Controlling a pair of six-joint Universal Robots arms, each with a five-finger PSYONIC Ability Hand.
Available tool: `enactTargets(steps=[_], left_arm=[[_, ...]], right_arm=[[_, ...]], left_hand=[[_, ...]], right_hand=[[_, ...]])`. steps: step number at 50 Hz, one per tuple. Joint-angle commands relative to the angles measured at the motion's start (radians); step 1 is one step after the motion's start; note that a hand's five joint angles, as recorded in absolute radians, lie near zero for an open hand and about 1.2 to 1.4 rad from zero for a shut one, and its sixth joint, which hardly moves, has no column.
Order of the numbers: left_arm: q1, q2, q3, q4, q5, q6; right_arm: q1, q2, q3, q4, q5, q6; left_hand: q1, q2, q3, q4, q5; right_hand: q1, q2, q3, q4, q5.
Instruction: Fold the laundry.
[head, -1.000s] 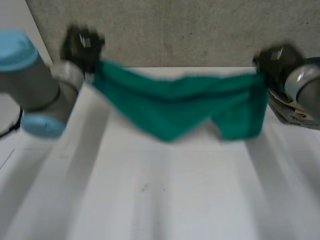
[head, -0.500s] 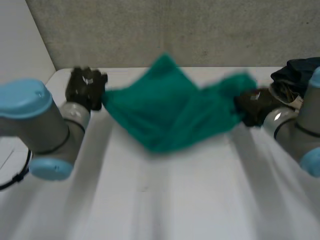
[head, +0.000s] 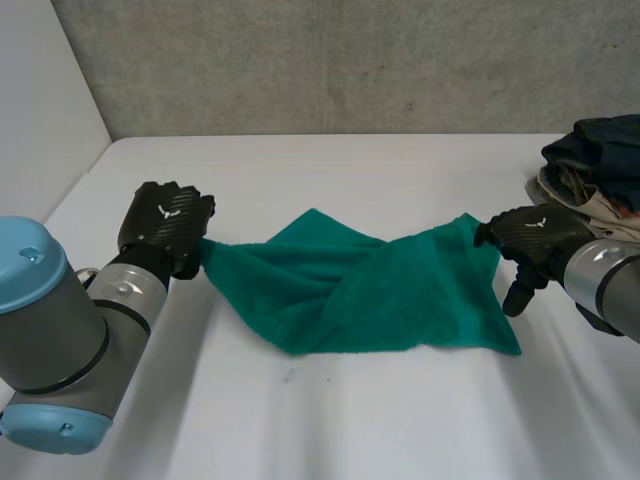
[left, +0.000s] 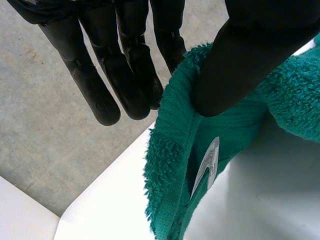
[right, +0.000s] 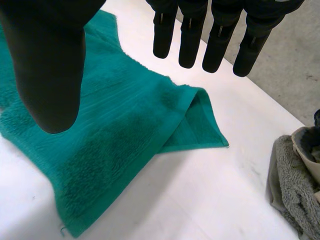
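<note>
Worktop (head: 340, 420): white, smooth and matte, carrying everything; a grey speckled wall runs along its far side.
Green towel (head: 370, 300): lies across the middle of the worktop between the two hands, flat along its near edge and rumpled towards the far side.
Towel texture: thick terry with a looped pile, woven ribbed bands and a stitched hem.
Towel fold: the far right corner is doubled over on itself, and a slack ridge runs from the left corner towards the centre.
Done so far: it looks spread and laid down, with at most a loose, uneven first fold.
Left to do: smoothing the ridges, squaring the edges and making clean folds all seem to remain.
Laundry pile (head: 600, 165): stacked at the far right of the worktop, well apart from the towel's centre, and apparently folded. It holds dark blue cloth on top, beige cloth beneath, and a grey terry piece (right: 290, 185).
Left hand (head: 165, 225): at the towel's left corner. Its thumb (left: 235, 65) presses the hem against the fingers (left: 130, 75), pinching the cloth.
Right hand (head: 530, 240): just above the towel's far right corner. Its fingers (right: 220, 45) are straight and spread from the thumb (right: 50, 65), gripping nothing.
Label (left: 207, 165): small, white and glossy, sewn into the hem just below the left thumb.
</note>
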Motion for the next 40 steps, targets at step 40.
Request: enactTargets(steps=[40], left_arm=[[0.043, 0.208, 0.01, -0.034, 0.008, -0.004]], right_arm=[[-0.076, -0.229, 0.12, -0.247, -0.074, 0.059]], left_hand=[[0.237, 0.198, 0.202, 0.196, 0.254]], right_hand=[[0.982, 0.989, 0.995, 1.013, 1.029]])
